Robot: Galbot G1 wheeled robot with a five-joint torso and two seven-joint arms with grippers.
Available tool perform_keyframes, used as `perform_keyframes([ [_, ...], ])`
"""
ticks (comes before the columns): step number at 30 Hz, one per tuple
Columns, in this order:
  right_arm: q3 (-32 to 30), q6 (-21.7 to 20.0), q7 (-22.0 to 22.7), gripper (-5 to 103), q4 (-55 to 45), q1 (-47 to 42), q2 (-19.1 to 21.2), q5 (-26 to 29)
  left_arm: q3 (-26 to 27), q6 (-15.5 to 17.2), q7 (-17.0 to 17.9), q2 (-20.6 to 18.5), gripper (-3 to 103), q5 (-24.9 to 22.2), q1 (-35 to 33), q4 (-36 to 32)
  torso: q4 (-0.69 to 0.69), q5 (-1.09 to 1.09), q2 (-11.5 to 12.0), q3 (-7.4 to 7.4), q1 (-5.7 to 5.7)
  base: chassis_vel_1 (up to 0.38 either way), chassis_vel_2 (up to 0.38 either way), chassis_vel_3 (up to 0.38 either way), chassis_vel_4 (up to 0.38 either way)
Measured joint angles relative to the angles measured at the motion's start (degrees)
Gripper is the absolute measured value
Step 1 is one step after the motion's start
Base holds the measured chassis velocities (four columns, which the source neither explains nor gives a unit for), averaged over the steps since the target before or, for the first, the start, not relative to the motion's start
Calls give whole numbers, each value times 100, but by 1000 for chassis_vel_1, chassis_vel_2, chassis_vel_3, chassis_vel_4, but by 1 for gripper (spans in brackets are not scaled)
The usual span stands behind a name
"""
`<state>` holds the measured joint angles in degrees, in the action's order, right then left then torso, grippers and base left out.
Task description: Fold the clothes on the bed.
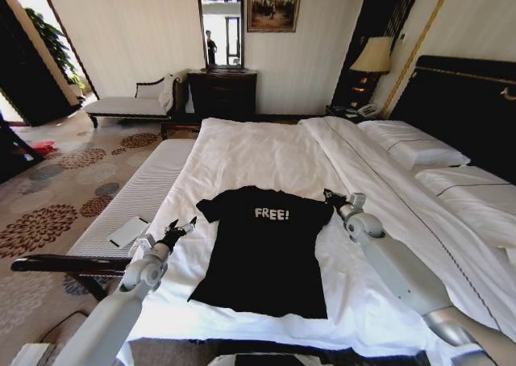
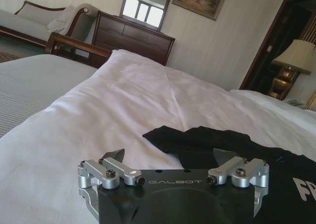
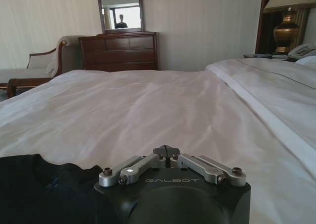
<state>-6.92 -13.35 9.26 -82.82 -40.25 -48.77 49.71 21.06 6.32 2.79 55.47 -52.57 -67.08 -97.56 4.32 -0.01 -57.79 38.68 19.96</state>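
Head view: T-shirt (image 1: pixel 266 253) lies flat on the bed (image 1: pixel 258 152); left end effector (image 1: pixel 179 230) spread beside its left sleeve, right end effector (image 1: pixel 334 197) pressed together at the right sleeve.

We've got a big bed (image 1: pixel 266 152) here with a white duvet (image 1: pixel 258 160), a bit creased, spread across the whole top. A black T-shirt (image 1: pixel 262 253) lies flat on it near the foot end, front side up, so we can read "FREE!" in white on the chest, both short sleeves spread out. White pillows (image 1: pixel 411 144) sit up against the dark headboard (image 1: pixel 463 100). A folded-back band of white sheet (image 1: pixel 355 160) runs along just below the pillows.
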Motion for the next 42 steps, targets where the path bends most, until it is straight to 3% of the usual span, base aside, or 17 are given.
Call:
perform_keyframes([
  [16, 865, -149, 324, 0, -620, -3, -349, 190, 226, -44, -34, -90, 100, 17, -294, -150, 0, 0, 0, 0, 0, 0, 0, 0, 0],
  [30, 1275, 11, 344, -2, 20, 141, -797, -257, 210, -44, -30, -86, 100, 51, -308, -175, -1, 1, 0, 0, 0, 0, 0, 0, 0],
  [32, 1309, 56, 342, 8, 69, 148, -855, -307, 212, -44, -29, -86, 100, 54, -315, -170, -1, 1, 0, 0, 0, 0, 0, 0, 0],
  [34, 1315, 66, 341, 8, 68, 149, -863, -306, 212, -44, -28, -86, 100, 59, -315, -163, -1, 1, 0, 0, 0, 0, 0, 0, 0],
  [39, 1327, 131, 321, 35, -277, 53, -801, -199, 171, -44, -27, -30, 100, 108, -265, -87, -1, 1, 0, 0, 0, 0, 0, 0, 0],
  [40, 1327, 131, 321, 35, -277, 53, -801, -199, 171, -44, -27, -30, 100, 108, -265, -87, -1, 1, 0, 0, 0, 0, 0, 0, 0],
  [42, 1246, 146, 338, 46, -490, -21, -738, -122, 151, -34, -16, -16, 100, 119, -226, -71, -1, 1, 0, 0, 0, 0, 0, 0, 0],
])
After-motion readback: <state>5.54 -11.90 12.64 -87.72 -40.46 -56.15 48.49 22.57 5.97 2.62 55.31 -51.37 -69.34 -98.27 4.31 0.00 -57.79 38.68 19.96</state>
